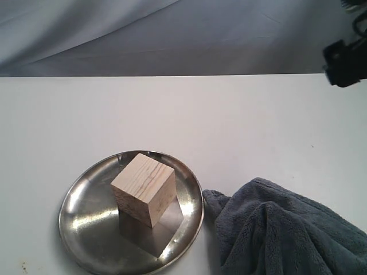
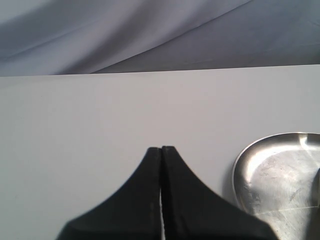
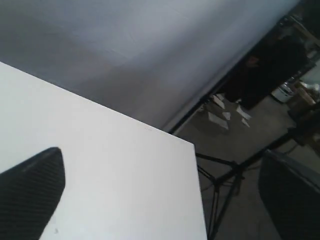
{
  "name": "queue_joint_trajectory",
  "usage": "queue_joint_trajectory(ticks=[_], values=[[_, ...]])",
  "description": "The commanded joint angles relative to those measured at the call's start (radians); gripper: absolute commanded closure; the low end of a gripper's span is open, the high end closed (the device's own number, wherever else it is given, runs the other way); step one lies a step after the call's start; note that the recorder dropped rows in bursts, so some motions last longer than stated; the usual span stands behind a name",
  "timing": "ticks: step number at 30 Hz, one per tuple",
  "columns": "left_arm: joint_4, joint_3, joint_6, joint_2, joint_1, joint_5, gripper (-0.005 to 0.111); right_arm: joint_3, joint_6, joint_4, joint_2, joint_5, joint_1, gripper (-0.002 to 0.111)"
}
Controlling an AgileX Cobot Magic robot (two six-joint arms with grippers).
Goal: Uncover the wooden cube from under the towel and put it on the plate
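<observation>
The wooden cube [image 1: 144, 189], pale with grain lines, stands on the round steel plate [image 1: 86, 215] at the front left of the white table. The blue-grey towel [image 1: 287, 229] lies crumpled beside the plate, at the front right, its hem touching the plate's rim. My left gripper [image 2: 161, 149] is shut with nothing between its black fingers; it hovers over bare table with the plate's rim [image 2: 240, 170] off to one side. My right gripper [image 3: 160, 200] is open and empty, raised near the table's far right corner, one finger [image 3: 30, 195] showing over the tabletop.
A dark part of the right arm [image 1: 346, 60] hangs at the far right edge of the table. A grey cloth backdrop [image 1: 172, 34] runs behind the table. Past the table's corner [image 3: 192, 146] are the floor and a stand's legs [image 3: 225, 180].
</observation>
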Motion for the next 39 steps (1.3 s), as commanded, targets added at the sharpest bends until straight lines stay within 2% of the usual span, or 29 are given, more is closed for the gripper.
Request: queue_joint_trajectory(ticks=[1, 5, 8, 15, 22, 29, 39], values=[[-0.006, 0.003, -0.002, -0.003, 0.001, -0.011, 0.107, 0.068, -0.008, 0.001, -0.105, -0.099, -0.03, 0.036], [-0.006, 0.003, -0.002, -0.003, 0.001, -0.011, 0.107, 0.147, 0.069, 0.001, -0.243, -0.09, -0.028, 0.08], [-0.006, 0.003, -0.002, -0.003, 0.001, -0.011, 0.107, 0.212, 0.115, 0.001, -0.353, -0.016, -0.028, 0.108], [-0.006, 0.003, -0.002, -0.003, 0.001, -0.011, 0.107, 0.366, 0.127, 0.001, -0.665, 0.183, -0.028, 0.108], [-0.006, 0.003, -0.002, -0.003, 0.001, -0.011, 0.107, 0.458, 0.223, 0.001, -0.893, 0.383, -0.028, 0.108], [-0.006, 0.003, -0.002, -0.003, 0.001, -0.011, 0.107, 0.464, 0.248, 0.001, -0.996, 0.383, -0.028, 0.108], [-0.006, 0.003, -0.002, -0.003, 0.001, -0.011, 0.107, 0.462, 0.248, 0.001, -1.005, 0.372, -0.028, 0.108]])
